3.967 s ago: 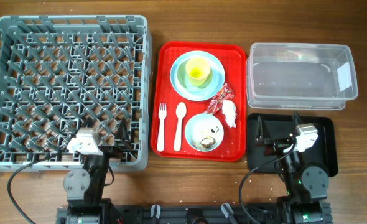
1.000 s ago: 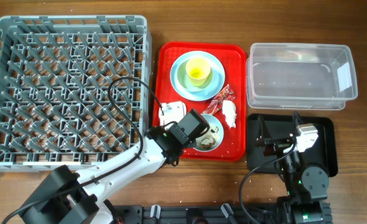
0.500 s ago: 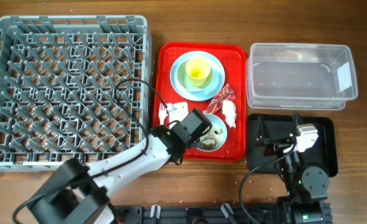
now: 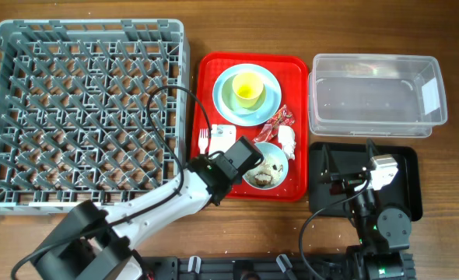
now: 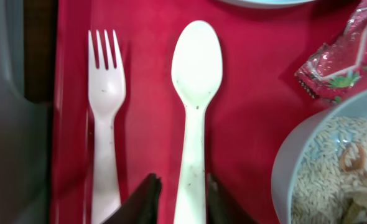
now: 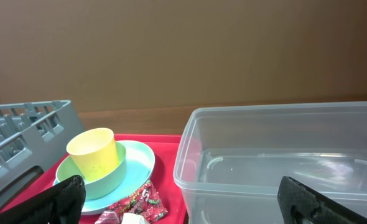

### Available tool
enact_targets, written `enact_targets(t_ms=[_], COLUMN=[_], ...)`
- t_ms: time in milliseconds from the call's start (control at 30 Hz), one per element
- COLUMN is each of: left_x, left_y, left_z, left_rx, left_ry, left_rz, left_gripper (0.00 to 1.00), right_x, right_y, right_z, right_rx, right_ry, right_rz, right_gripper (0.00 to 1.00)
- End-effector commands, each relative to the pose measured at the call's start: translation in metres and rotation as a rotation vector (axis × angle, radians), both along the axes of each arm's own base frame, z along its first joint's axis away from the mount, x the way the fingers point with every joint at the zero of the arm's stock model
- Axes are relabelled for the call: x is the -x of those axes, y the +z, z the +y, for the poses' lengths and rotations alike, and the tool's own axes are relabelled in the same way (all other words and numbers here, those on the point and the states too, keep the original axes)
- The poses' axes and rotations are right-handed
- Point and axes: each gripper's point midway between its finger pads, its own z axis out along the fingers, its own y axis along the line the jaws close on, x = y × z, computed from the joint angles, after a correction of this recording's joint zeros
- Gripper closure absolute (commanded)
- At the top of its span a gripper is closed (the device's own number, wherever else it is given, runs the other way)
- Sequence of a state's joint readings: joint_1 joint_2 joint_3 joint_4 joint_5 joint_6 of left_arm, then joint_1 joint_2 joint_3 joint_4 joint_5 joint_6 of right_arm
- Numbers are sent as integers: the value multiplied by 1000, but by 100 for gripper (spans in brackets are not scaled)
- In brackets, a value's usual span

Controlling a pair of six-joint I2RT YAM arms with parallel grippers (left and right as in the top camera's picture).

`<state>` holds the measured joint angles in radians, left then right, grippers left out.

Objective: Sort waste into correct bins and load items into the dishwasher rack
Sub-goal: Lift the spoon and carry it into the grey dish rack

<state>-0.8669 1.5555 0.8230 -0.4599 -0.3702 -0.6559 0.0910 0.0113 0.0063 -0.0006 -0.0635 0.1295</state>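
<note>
Narrowly parted, left gripper (image 5: 182,200) straddling the spoon (image 5: 195,93) handle, fork (image 5: 106,106) just beside it on the red tray (image 5: 146,74), bowl (image 5: 320,168) of rice and wrapper (image 5: 339,62) on the spoon's other side, right gripper (image 6: 190,199) spread wide above the black tray (image 4: 404,167)

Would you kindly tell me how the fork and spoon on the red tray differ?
The fork ends in tines; the spoon ends in a smooth oval bowl. The spoon's handle lies between the open left gripper's fingers; the fork's handle lies outside them. The fork is nearer the red tray's edge than the spoon. Both are cream plastic, lying parallel, heads the same way.
</note>
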Motion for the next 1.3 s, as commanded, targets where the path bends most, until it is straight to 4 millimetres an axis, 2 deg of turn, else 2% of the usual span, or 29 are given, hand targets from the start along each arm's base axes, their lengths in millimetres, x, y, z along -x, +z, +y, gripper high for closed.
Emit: enact_targets(t_ms=[0, 33, 100, 167, 233, 333, 433, 533, 600, 667, 733, 800, 833, 900, 1000, 1033, 1100, 1167, 1200, 1233, 1267], left_x=[-4, -5, -5, -4, -5, -9, -11, -12, -12, -12, -14, -20, -26, -36, -36, -35, -32, -32, -35, -39, -43], left_y=[-13, -15, -15, -15, -16, -22, -43, -50, -50, -50, -47, -30, -14, 42, 100, 126, 174, 194, 193, 179, 163], left_z=[2, 1, 1, 1, 1, -3, 1, 4, 3, 3, 4, 4, 5, 15, 27, 32, 54, 77, 95, 109, 115], left_rx=[-3, -1, -2, -4, -3, 1, -49, -73, -71, -72, -75, -57, -41, 0, 4, 8, -29, -66, -93, -109, -97], left_ry=[66, 65, 64, 64, 65, 65, 73, 78, 78, 78, 82, 93, 106, 150, 95, 63, 56, 66, 107, 125, 113], left_rz=[-4, -5, -3, -3, -5, -8, 3, 1, -1, 0, -13, -63, -114, -260, -387, -445, -581, -624, -609, -545, -471], left_gripper=[64, 74, 73, 66, 66, 78, 68, 69, 77, 80, 96, 96, 96, 96, 96, 96, 96, 96, 96, 96, 96], right_x=[1, 1, 1, 1, 1, 1, 1, 1, 1, 1, 1, 1, 1, 1, 1, 1, 1, 1, 1, 1, 1], right_y=[1, 1, 1, 1, 1, 1, 1, 1, 1, 1, 1, 1, 1, 1, 1, 1, 1, 1, 1, 1, 1], right_z=[1, 1, 1, 1, 1, 1, 1, 1, 1, 1, 1, 1, 1, 1, 1, 1, 1, 1, 1, 1, 1], right_rx=[5, 5, 5, 5, 5, 5, 5, 5, 5, 5, 5, 5, 5, 5, 5, 5, 5, 5, 5, 5, 5], right_ry=[7, 7, 7, 7, 7, 7, 7, 7, 7, 7, 7, 7, 7, 7, 7, 7, 7, 7, 7, 7, 7], right_rz=[-9, -9, -9, -9, -9, -9, -9, -9, -9, -9, -9, -9, -9, -9, -9, -9, -9, -9, -9, -9, -9], right_gripper=[0, 0, 0, 0, 0, 0, 0, 0, 0, 0, 0, 0, 0, 0, 0, 0, 0, 0, 0, 0, 0])
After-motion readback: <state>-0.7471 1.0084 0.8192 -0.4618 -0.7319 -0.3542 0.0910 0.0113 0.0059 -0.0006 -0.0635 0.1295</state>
